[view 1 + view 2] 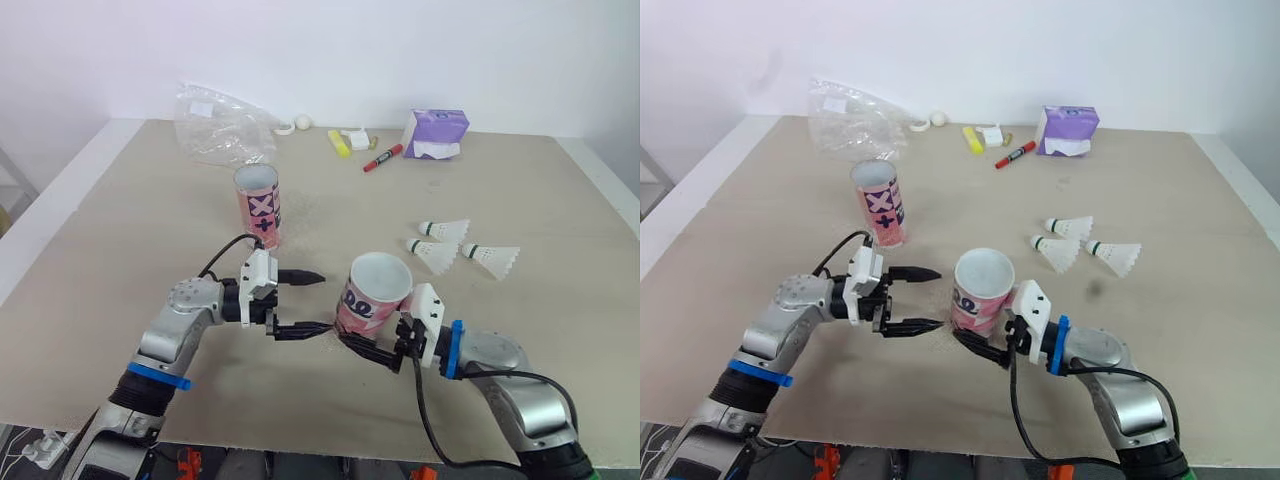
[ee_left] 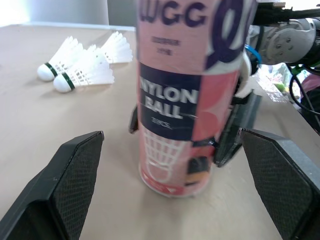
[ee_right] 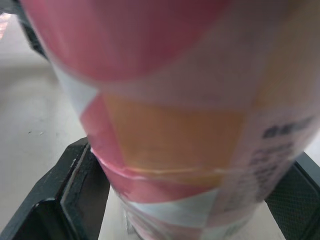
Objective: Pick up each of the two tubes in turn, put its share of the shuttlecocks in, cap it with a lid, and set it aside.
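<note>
Near tube (image 1: pixel 372 295), mouth open, stands slightly tilted on the counter (image 1: pixel 520 180), clasped low on its body by my right end effector (image 1: pixel 358 342). My left end effector (image 1: pixel 308 302) hangs beside it, fingers spread, empty. Far tube (image 1: pixel 259 205) stands behind; three shuttlecocks (image 1: pixel 440 255) lie to the right. I judge the tube light and crushable, so I would grip it mid-body, gently.

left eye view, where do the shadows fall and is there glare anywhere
Left eye view: even light, only faint shadows by the near tube and shuttlecocks; plastic bag glints. Left wrist view: background beyond the table washes out white.
</note>
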{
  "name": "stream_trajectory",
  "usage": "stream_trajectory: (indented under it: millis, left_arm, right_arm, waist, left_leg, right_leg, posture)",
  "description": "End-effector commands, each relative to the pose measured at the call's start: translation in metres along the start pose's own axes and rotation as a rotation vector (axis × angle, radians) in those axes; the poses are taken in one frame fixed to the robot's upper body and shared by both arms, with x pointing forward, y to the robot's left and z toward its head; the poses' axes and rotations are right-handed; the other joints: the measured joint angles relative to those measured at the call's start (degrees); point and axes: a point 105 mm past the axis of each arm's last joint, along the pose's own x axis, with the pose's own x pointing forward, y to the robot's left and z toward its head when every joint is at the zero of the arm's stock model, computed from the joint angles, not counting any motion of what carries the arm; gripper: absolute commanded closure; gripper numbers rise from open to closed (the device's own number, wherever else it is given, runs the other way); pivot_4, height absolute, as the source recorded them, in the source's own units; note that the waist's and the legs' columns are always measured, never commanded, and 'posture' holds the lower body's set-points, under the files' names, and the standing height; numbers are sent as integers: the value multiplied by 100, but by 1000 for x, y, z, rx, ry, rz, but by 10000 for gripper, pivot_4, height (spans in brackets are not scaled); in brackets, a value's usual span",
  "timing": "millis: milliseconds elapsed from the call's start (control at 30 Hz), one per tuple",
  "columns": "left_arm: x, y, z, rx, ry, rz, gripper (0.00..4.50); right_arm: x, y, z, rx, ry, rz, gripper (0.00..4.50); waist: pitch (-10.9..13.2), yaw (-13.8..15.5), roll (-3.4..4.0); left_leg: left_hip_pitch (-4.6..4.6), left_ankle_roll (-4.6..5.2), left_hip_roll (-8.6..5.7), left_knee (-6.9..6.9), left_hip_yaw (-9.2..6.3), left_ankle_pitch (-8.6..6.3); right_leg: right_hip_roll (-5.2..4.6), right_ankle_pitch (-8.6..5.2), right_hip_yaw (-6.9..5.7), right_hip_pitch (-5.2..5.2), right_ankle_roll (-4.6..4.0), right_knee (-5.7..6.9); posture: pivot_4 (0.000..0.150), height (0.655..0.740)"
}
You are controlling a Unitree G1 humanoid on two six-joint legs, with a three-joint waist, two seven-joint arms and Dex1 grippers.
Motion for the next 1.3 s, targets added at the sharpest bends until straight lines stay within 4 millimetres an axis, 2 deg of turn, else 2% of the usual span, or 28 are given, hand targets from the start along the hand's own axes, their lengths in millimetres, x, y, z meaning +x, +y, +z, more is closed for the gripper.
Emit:
stream_trajectory:
  millis: [33, 133, 333, 467, 800, 900, 1000, 1067, 1167, 1300]
  left_arm:
    - [-5, -2, 10, 35, -25, -8, 0]
    - [-12, -6, 1, 69, 21, -24, 0]
    - [-15, -10, -4, 84, 38, -37, 0]
    - [-16, -10, -6, 97, 53, -31, 0]
    - [-10, -8, -2, 110, 37, -24, 0]
    - [-5, -10, 1, 110, 25, -40, 0]
    - [-2, -14, 3, 106, 14, -66, 0]
    - [1, -16, 5, 111, 5, -85, 0]
    - [7, -18, 10, 114, -22, -108, 0]
    - [11, -19, 16, 118, -47, -126, 0]
  right_arm:
    - [3, -3, 7, -34, -33, -10, 395]
    - [13, -2, 4, -38, -44, -5, 395]
    - [19, 0, 2, -33, -59, 1, 395]
    - [21, 0, 2, -41, -63, 2, 11703]
    - [17, -3, 7, -47, -72, -18, 11703]
    - [6, -7, 21, -40, -114, -78, 11703]
    - [-15, -14, 36, -22, -155, -184, 11703]
    - [-37, -23, 43, 2, -175, -291, 11703]
    - [-84, -46, 49, 103, -233, -545, 11703]
    - [-136, -68, 40, 155, -219, -809, 11703]
  waist:
    - [0, 1, 0]
    - [0, 0, 0]
    - [1, -10, 2]
    - [1, -19, 2]
    - [1, -21, 2]
    - [1, -17, 2]
    - [1, -14, 2]
    - [1, -1, 2]
    - [1, 24, 2]
    - [1, 18, 3]
  left_leg:
    - [0, 0, 0, 0, 0, 0]
    - [1, 0, 0, 0, 1, 0]
    - [3, 0, 3, -4, 1, 0]
    - [4, 0, 2, -4, 1, 0]
    - [5, 0, 3, -4, 1, 0]
    - [5, 0, 2, -4, 0, 0]
    - [3, 0, 1, -4, -2, 0]
    - [2, 0, 1, -5, -4, 0]
    - [1, 0, 0, -4, -6, 0]
    - [4, 0, -1, -4, 0, 0]
  right_leg:
    - [0, -2, -1, 1, -2, 0]
    - [0, -2, 0, 0, -5, 0]
    - [2, -1, -3, 0, -11, 1]
    - [2, -1, -2, 0, -11, 1]
    - [3, 3, -2, 1, -7, 3]
    - [3, 3, -2, 1, -6, 3]
    - [2, 1, -1, 1, -4, 4]
    - [2, -1, -2, 1, -3, 4]
    - [1, -3, -1, 3, -2, 4]
    - [0, -4, 3, 5, -10, 3]
  posture:
    - [1500, 7400]
    - [1500, 7400]
    - [1500, 7400]
    - [1500, 7400]
    - [1500, 7400]
    - [1500, 7400]
    - [1500, 7400]
    - [1500, 7400]
    - [1500, 7400]
    - [1500, 7400]
